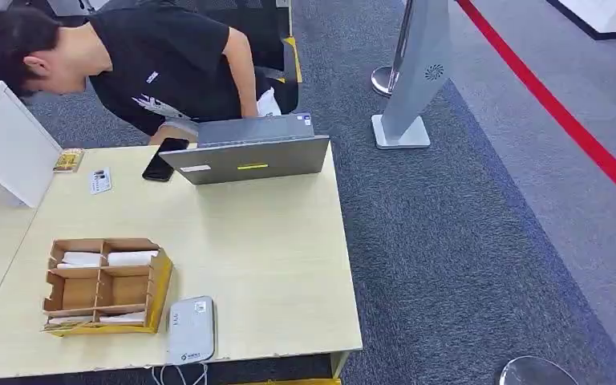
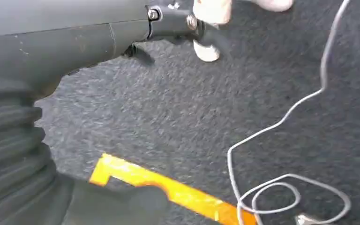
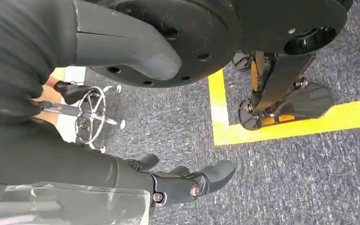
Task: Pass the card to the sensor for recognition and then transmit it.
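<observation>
On the pale wooden table (image 1: 233, 241), going left to right, there is first a white box (image 1: 4, 140) at the far left edge. Next to it lies a small white card (image 1: 100, 180), flat on the table, its long side running away from the robot and leaning a little to the left. Nearer the robot sits a cardboard tray (image 1: 106, 286) with small sections, and some of them hold white cards (their long sides run left to right). Just right of the tray, at the near edge, lies the grey sensor (image 1: 191, 329), its long side pointing away from the robot. At the far edge a black phone (image 1: 163, 159) lies beside a grey laptop (image 1: 249, 152). A person in a black shirt (image 1: 160, 60) bends over behind the table.

The left hand (image 2: 65, 42) hangs down over the dark carpet (image 2: 178, 122), near a white cable (image 2: 281, 126); I cannot tell how its fingers are set. The right hand (image 3: 178, 180) also hangs over the carpet, with its dark fingers (image 3: 218, 171) a little curled and apart, holding nothing.
</observation>
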